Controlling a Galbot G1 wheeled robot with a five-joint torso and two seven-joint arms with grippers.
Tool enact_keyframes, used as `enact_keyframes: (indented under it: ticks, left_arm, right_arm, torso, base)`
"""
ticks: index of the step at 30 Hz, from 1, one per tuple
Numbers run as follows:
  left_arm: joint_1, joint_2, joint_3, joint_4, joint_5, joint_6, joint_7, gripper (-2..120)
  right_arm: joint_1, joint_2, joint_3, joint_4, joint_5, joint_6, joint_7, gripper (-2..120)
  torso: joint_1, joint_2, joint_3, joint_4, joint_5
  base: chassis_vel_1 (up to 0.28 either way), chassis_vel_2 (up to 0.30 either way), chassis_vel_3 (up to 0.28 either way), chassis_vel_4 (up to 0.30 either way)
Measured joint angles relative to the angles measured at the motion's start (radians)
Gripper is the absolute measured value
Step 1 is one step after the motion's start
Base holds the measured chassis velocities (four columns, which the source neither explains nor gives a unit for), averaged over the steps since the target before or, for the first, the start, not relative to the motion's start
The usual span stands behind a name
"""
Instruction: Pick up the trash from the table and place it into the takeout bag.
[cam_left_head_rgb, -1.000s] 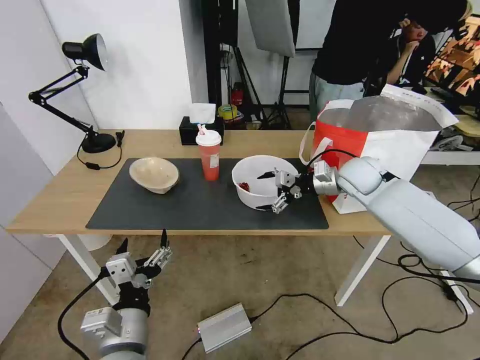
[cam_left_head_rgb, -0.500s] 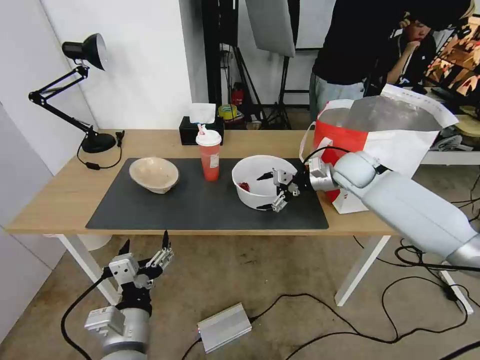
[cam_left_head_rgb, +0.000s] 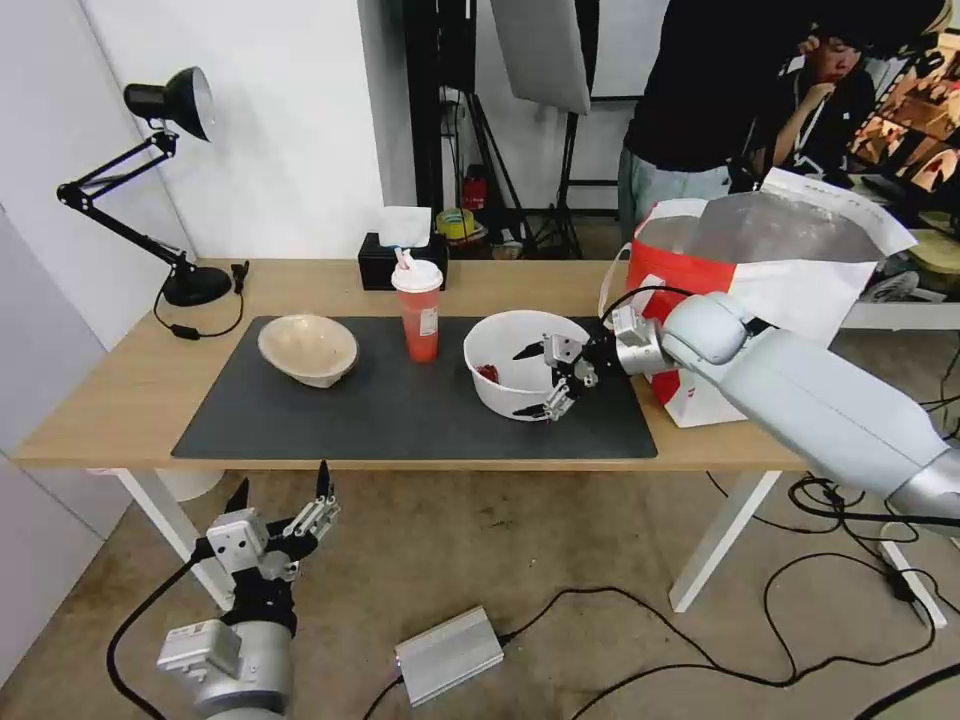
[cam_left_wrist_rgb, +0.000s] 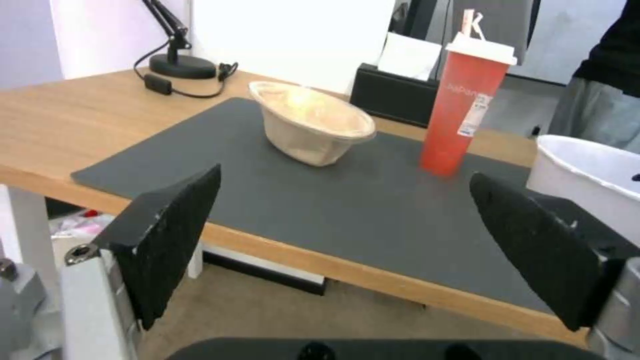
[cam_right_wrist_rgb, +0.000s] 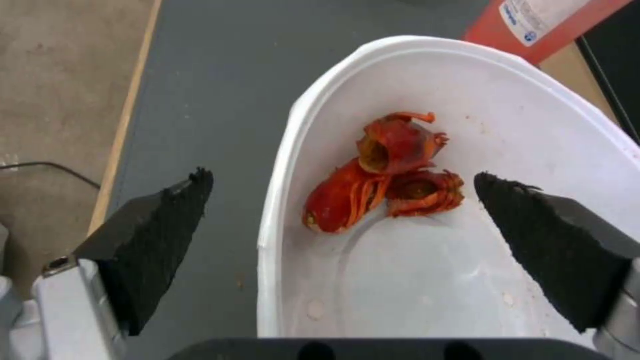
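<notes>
The large white bowl (cam_left_head_rgb: 492, 396) with red residue (cam_right_wrist_rgb: 387, 170) sits on the dark mat (cam_left_head_rgb: 380, 410) of the table (cam_left_head_rgb: 110, 400). My right gripper (cam_left_head_rgb: 522, 382) is open and straddles the bowl's near-right rim (cam_right_wrist_rgb: 280, 200), with one finger inside and one outside over the mat. The red cup (cam_left_head_rgb: 420, 312) with a white lid stands just left of the bowl, and the beige bowl (cam_left_head_rgb: 308, 348) lies farther left. The takeout bag (cam_left_head_rgb: 770, 290) stands open at the table's right end, behind my right arm. In front of the table's front edge, my left gripper (cam_left_head_rgb: 283, 495) is held open, facing the beige bowl (cam_left_wrist_rgb: 313, 122) and cup (cam_left_wrist_rgb: 463, 105).
A black tissue box (cam_left_head_rgb: 400, 262) sits behind the cup and a black desk lamp (cam_left_head_rgb: 170, 190) at the back left. Cables and a silver box (cam_left_head_rgb: 448, 655) lie on the floor. A person stands behind the bag.
My right gripper has slid a little to the left along the white bowl's rim, and the arm has swung nearer the bag. The left gripper has barely shifted.
</notes>
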Motion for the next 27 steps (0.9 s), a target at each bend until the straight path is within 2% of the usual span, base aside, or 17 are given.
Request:
enact_keyframes:
  ticks: [27]
  left_arm:
    - [-0.011,0.001,0.011,0.0,0.006,-0.001,-0.004,100]
  right_arm:
    - [-0.026,0.028,-0.01,-0.039,-0.001,-0.002,0.006,100]
  torso:
    - [0.0,0.0,0.0,-0.0001,-0.0001]
  base:
    - [0.0,0.0,0.0,0.0]
